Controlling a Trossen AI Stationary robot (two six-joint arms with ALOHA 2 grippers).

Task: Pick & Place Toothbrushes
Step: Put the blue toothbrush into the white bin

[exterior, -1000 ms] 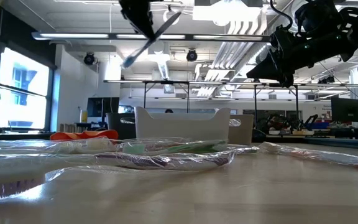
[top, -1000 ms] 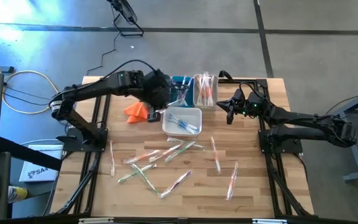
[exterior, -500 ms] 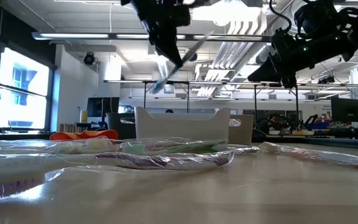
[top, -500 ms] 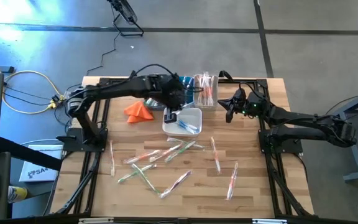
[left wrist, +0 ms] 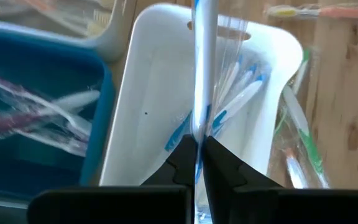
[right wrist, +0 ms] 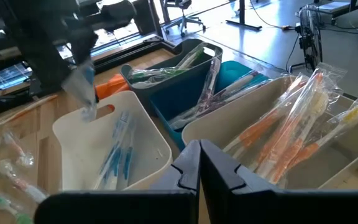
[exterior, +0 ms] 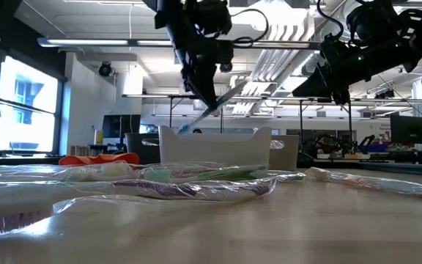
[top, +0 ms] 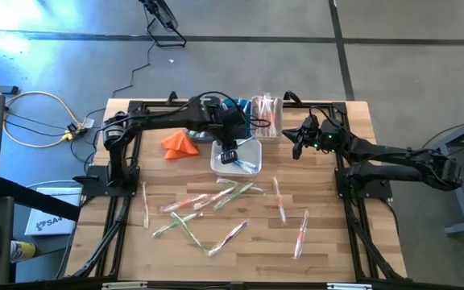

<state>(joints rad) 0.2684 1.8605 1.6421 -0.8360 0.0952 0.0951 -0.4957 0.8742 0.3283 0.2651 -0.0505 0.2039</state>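
My left gripper (top: pixel 230 153) hangs over the white bin (top: pixel 248 145), shut on a blue toothbrush in a clear wrapper (exterior: pixel 212 107). Its lower end (exterior: pixel 184 130) is level with the bin's rim in the low view. Other blue toothbrushes (left wrist: pixel 238 99) lie in that bin. Several wrapped toothbrushes (top: pixel 216 197) lie loose on the wooden table. My right gripper (top: pixel 296 147) waits shut at the table's far right, beside the bins, holding nothing (right wrist: pixel 199 158). My left gripper pinches the wrapped blue toothbrush near its middle (left wrist: pixel 198 124) between its two fingers. The fingers come from above, slanting down, and the brush lies across their line. It hangs slanted below the gripper (exterior: pixel 208 88), lifted clear over the white bin.
Behind the white bin stand a blue bin (top: pixel 234 106) and a pale bin with orange toothbrushes (top: pixel 266 117). The right wrist view also shows a dark bin with green ones (right wrist: pixel 166 68). An orange folded cloth (top: pixel 180 143) lies to the left of the bins.
My left gripper has moved toward the table's right and near edges and down, from beside the orange cloth to above the white bin. It stays shut on the blue toothbrush. The brush's hanging end has sunk to about the bin's rim.
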